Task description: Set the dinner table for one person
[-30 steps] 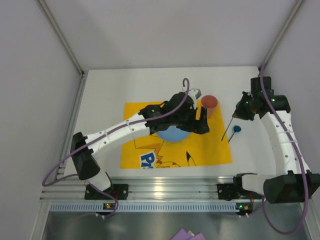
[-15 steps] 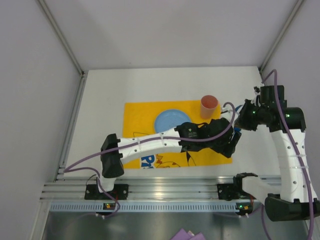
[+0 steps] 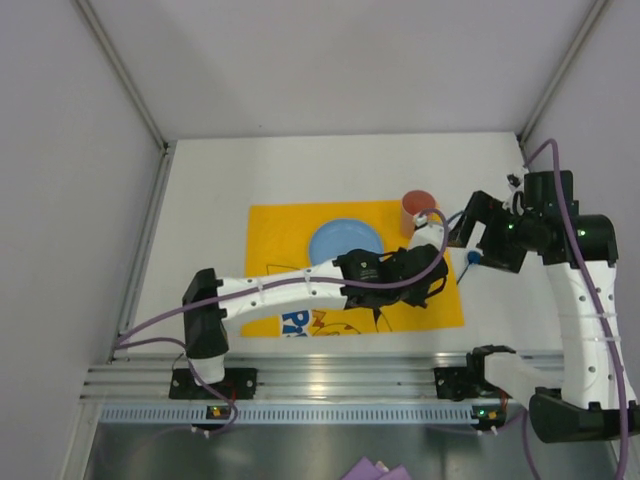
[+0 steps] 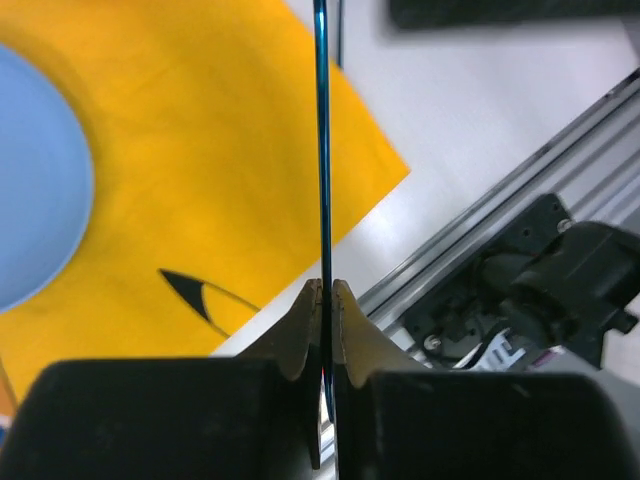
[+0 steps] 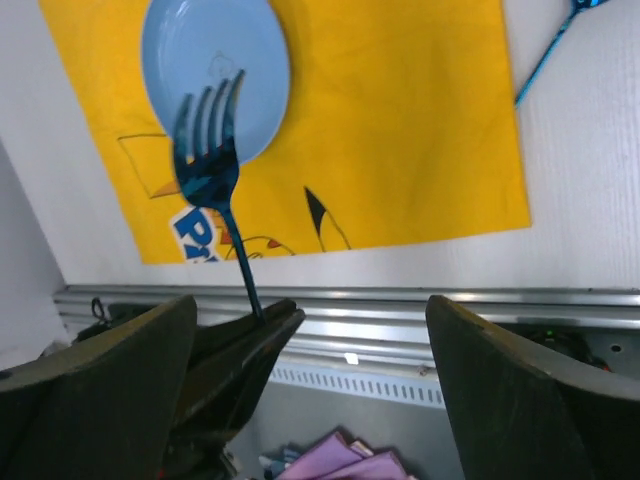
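- Starting with the left arm (image 3: 290, 285): we see its base at the near-left end of the rail (image 3: 330, 380) and its elbow folded just above that. The forearm lies rightward over the near half of the placemat (image 3: 270, 230), and the wrist kinks up toward the far right.
- Under both arms we see the dinner table (image 3: 210, 190), running from the rail to the back wall with grey walls either side. In the top view its long axis looks left–right to us, with edges square to the rail. It is plain white, matte and rectangular, much bigger than anything on it.
- The placemat is yellow with a cartoon print and lies flat mid-table. The blue plate (image 3: 345, 243) sits on its far half.
- We see the left gripper (image 4: 325, 290) clenched on the fork (image 5: 210, 155), its tan pads (image 4: 300, 330) pinching the handle. The left wrist view has the fork edge-on, a thin dark-blue line going straight up the frame above the placemat's near-right corner. The right wrist view shows tines up, handle slanting down-right, and the fork off the table.
- The orange cup (image 3: 415, 202) stands upright at the placemat's far-right corner, partly behind the left wrist.
- The blue spoon (image 3: 471, 258) lies on bare table just right of the placemat.
- The right gripper (image 5: 310, 300) has its fingers spread wide; we see no pinch on anything. It sits close to the left gripper.
- The right arm (image 3: 585, 300) rises from the near-right base along the table's right edge and bends back left at the top.
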Controlling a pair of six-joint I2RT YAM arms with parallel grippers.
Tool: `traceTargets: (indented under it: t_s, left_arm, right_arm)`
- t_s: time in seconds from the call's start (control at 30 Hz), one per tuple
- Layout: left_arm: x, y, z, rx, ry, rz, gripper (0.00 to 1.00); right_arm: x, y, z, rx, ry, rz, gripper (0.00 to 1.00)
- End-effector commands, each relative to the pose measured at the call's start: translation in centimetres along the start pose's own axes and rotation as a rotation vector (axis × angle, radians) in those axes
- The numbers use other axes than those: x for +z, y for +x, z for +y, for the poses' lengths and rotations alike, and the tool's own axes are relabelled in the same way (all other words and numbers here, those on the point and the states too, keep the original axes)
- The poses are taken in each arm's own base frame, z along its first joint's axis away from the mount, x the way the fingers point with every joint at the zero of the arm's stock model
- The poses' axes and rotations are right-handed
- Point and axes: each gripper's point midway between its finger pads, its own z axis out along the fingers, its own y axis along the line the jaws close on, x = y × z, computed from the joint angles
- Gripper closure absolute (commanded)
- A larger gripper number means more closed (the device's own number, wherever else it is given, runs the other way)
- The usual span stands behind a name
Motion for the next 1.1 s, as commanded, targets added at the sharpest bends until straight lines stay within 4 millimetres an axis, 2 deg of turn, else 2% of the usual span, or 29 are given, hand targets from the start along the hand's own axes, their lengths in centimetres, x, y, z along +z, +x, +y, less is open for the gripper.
traceTargets:
  t_s: [0.0, 0.03, 0.07, 0.13, 0.17, 0.2, 0.23, 0.27, 0.3, 0.37, 0.4, 0.47, 0.53, 0.6, 0.63, 0.67, 0.7, 0.73, 0.83, 0.97, 1.07]
  left_arm:
    - [-3.8, -0.4, 2.1, -0.038, -0.008, -0.060, 1.00]
    - [-4.3, -0.3, 3.4, -0.051, -0.039, -0.076, 1.00]
    - [-5.5, 1.0, 5.4, -0.068, -0.059, -0.069, 1.00]
    - [-6.5, 2.0, 8.2, -0.111, -0.094, -0.071, 1.00]
    - [-7.8, 3.4, 10.2, -0.142, -0.095, -0.063, 1.00]
    - [-8.1, 3.7, 12.2, -0.183, -0.119, -0.065, 1.00]
    - [-8.5, 4.1, 13.4, -0.216, -0.116, -0.069, 1.00]
    - [-9.5, 5.7, 15.0, -0.252, -0.098, -0.054, 1.00]
    - [-9.8, 5.6, 17.6, -0.313, -0.129, -0.071, 1.00]
    - [-10.9, 6.5, 20.2, -0.370, -0.096, -0.116, 1.00]
    - [-11.1, 6.3, 22.0, -0.420, -0.098, -0.133, 0.98]
    - [-11.7, 6.8, 24.1, -0.425, -0.100, -0.162, 0.91]
    - [-11.1, 7.5, 26.3, -0.455, -0.117, -0.135, 0.90]
    - [-10.3, 8.0, 27.7, -0.467, -0.111, -0.092, 0.91]
    - [-9.7, 8.4, 27.5, -0.472, -0.069, -0.061, 0.92]
    - [-8.7, 9.6, 28.0, -0.479, -0.071, -0.013, 0.91]
    - [-8.3, 9.1, 28.8, -0.493, -0.066, -0.029, 0.91]
    - [-7.5, 10.0, 28.8, -0.510, -0.035, 0.012, 0.91]
    - [-6.6, 9.8, 29.9, -0.542, -0.008, 0.005, 0.90]
    - [-5.5, 11.3, 31.2, -0.576, 0.025, 0.060, 0.88]
    - [-5.1, 11.5, 31.6, -0.601, 0.058, 0.053, 0.85]
  right_arm:
    - [-2.8, -1.3, 3.6, -0.043, -0.139, -0.054, 0.00]
    - [-3.1, -1.5, 3.8, -0.046, -0.141, -0.058, 0.00]
    - [-3.9, -2.1, 4.2, -0.064, -0.151, -0.078, 0.00]
    - [-4.5, -2.2, 4.3, -0.076, -0.147, -0.082, 0.00]
    - [-4.9, -2.4, 4.5, -0.083, -0.151, -0.094, 0.00]
    - [-5.0, -2.2, 4.5, -0.088, -0.155, -0.093, 0.00]
    - [-4.7, -2.0, 4.4, -0.082, -0.151, -0.081, 0.00]
    - [-4.4, -1.8, 4.3, -0.079, -0.153, -0.070, 0.00]
    - [-4.3, -1.7, 4.4, -0.080, -0.165, -0.071, 0.00]
    - [-3.3, -0.8, 4.2, -0.064, -0.173, -0.026, 0.00]
    - [-3.2, -0.7, 4.2, -0.062, -0.179, -0.028, 0.00]
    - [-2.8, -0.4, 4.0, -0.061, -0.176, -0.011, 0.00]
    - [-2.5, -0.5, 3.9, -0.063, -0.167, -0.010, 0.00]
    - [-2.3, -0.5, 3.8, -0.060, -0.162, -0.003, 0.00]
    - [-2.2, -0.5, 3.8, -0.060, -0.161, 0.000, 0.00]
    - [-2.1, -0.6, 3.8, -0.059, -0.160, 0.002, 0.00]
    - [-2.1, -0.6, 3.8, -0.060, -0.159, 0.000, 0.00]
    - [-2.0, -0.7, 3.8, -0.058, -0.153, 0.001, 0.00]
    - [-1.6, -0.8, 3.4, -0.051, -0.133, 0.005, 0.00]
    - [-1.0, -0.5, 3.1, -0.026, -0.129, 0.006, 0.00]
    - [-0.3, -0.3, 2.7, -0.011, -0.121, 0.014, 0.00]
